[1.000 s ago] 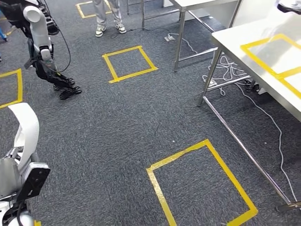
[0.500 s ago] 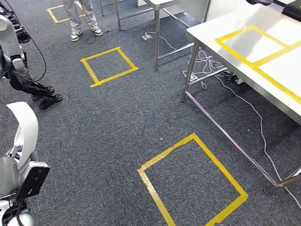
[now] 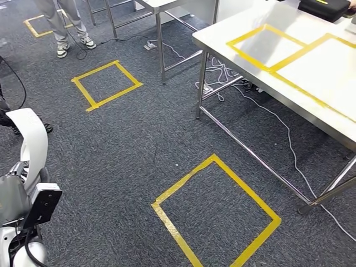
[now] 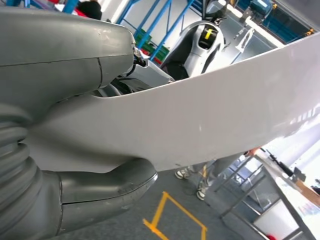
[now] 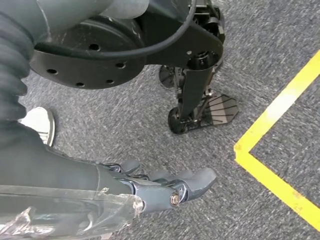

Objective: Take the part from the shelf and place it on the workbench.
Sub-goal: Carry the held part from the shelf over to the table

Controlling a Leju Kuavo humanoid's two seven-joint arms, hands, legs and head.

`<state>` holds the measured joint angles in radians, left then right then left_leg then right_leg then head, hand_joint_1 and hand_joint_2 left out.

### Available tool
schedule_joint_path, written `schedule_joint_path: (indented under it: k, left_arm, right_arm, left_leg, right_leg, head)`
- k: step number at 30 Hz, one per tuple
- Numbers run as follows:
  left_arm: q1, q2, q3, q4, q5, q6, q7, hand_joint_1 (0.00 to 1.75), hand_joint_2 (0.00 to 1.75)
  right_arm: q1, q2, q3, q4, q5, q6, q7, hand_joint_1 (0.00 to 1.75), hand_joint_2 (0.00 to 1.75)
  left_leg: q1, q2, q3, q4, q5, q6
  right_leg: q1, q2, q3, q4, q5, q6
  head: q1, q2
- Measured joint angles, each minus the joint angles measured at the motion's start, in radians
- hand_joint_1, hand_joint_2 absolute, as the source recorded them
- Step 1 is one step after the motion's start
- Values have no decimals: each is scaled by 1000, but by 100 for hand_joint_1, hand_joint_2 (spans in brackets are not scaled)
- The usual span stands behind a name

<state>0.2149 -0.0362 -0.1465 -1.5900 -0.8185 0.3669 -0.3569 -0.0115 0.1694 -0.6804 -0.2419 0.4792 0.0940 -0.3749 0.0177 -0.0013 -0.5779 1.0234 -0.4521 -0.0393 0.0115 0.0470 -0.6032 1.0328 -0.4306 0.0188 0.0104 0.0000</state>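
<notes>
Our left hand (image 4: 64, 150) grips the long curved white plastic part (image 4: 211, 120); our right hand (image 5: 151, 187) hangs empty, fingers straight; the white steel-legged workbench (image 3: 218, 41) stands far right.

From high on my body, my head camera looks forward and down across the grey carpet (image 3: 125, 167), taking in the surface (image 3: 302, 83) at the right from well back. My left wrist camera sits close behind my left hand (image 4: 71, 165), pressed near the white part (image 4: 211, 115), and faces outward and upward toward the hall. My right wrist camera hangs close behind my right hand (image 5: 151, 187), facing down at the carpet. All three views share the carpet's yellow tape squares (image 3: 214, 211).
</notes>
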Motion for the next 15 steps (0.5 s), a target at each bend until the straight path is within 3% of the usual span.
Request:
schedule_joint_path:
  k: [4, 6, 8, 9, 10, 11, 13, 15]
  left_arm:
    - [-14, 6, -5, 0, 18, 0, -13, 175, 175]
    - [-30, 8, -7, 2, 27, -6, -20, 175, 175]
    - [-51, 10, -11, 8, 34, -21, -22, 175, 175]
    - [-62, 11, -13, 13, 37, -29, -21, 175, 175]
    - [-71, 11, -16, 18, 40, -36, -19, 175, 175]
    - [-77, 11, -19, 24, 42, -41, -18, 175, 175]
    - [-86, 11, -24, 35, 45, -43, -16, 175, 175]
    - [-93, 13, -27, 44, 46, -43, -16, 175, 175]
  right_arm:
    - [0, 0, -4, 0, 15, -3, -1, 0, 175]
    - [-4, 0, -8, 0, 18, -3, -2, 0, 175]
    - [-7, 0, -13, 0, 18, -1, 2, 0, 175]
    - [-7, 0, -15, 0, 18, 0, 7, 0, 175]
    - [-6, -1, -17, 0, 18, 0, 12, 0, 175]
    - [-5, -1, -19, 0, 18, -1, 16, 0, 175]
    - [-4, -2, -22, 0, 18, -2, 19, 0, 175]
    - [-4, -2, -24, 0, 18, -3, 19, 0, 175]
  left_leg:
    - [0, 1, 2, -12, -3, 23]
    - [1, 2, 5, -13, -4, 33]
    - [1, 3, 8, -13, -8, 37]
    - [1, 3, 10, -13, -10, 37]
    - [1, 3, 15, -13, -14, 37]
    - [1, 3, 21, -13, -18, 35]
    - [0, 4, 36, -13, -30, 27]
    - [-2, 5, 45, -13, -40, 16]
  right_leg:
    - [-2, -9, -12, 15, -13, 19]
    - [-4, -27, -58, 110, -60, 28]
    - [-6, -35, -129, 245, -109, 33]
    - [-6, -36, -152, 282, -112, 35]
    - [-7, -37, -157, 282, -97, 36]
    - [-9, -38, -141, 240, -64, 36]
    - [-10, -44, -75, 101, 3, 36]
    - [-8, -49, -31, 19, 20, 29]
  head:
    - [3, 0]
    - [9, 0]
    - [12, 0]
    - [12, 0]
    - [12, 0]
    - [12, 0]
    - [12, 0]
    - [11, 0]
